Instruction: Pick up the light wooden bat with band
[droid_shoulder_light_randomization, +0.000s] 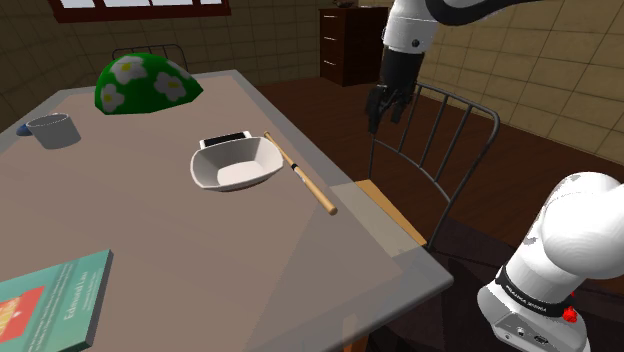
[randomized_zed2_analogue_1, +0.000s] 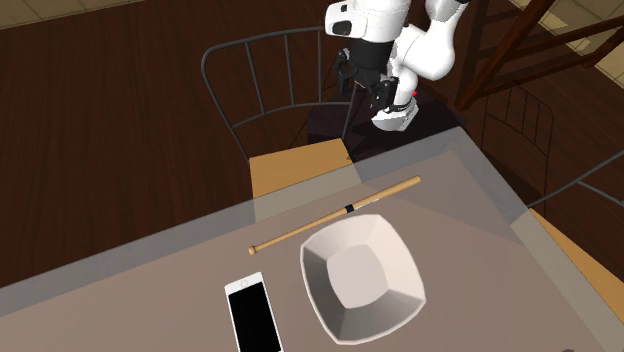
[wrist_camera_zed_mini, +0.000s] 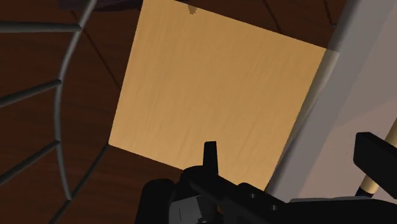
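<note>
Built as an arm (droid_shoulder_light_randomization: 580, 230) of smooth, glossy white shells, rounded like bulbs, parted by dark grey rings at the joints. Wears, at the end farthest from the gripper (droid_shoulder_light_randomization: 383, 120), a black band (droid_shoulder_light_randomization: 527, 290) with tiny white lettering and, under it, a pale grey collar (droid_shoulder_light_randomization: 515, 328) with small dark sockets and a red knob (droid_shoulder_light_randomization: 570, 313). Narrows just behind the gripper into a white wrist block with small dark marks. Ends all black: a chunky body and two thick, jointed fingers (wrist_camera_zed_mini: 210, 156)
</note>
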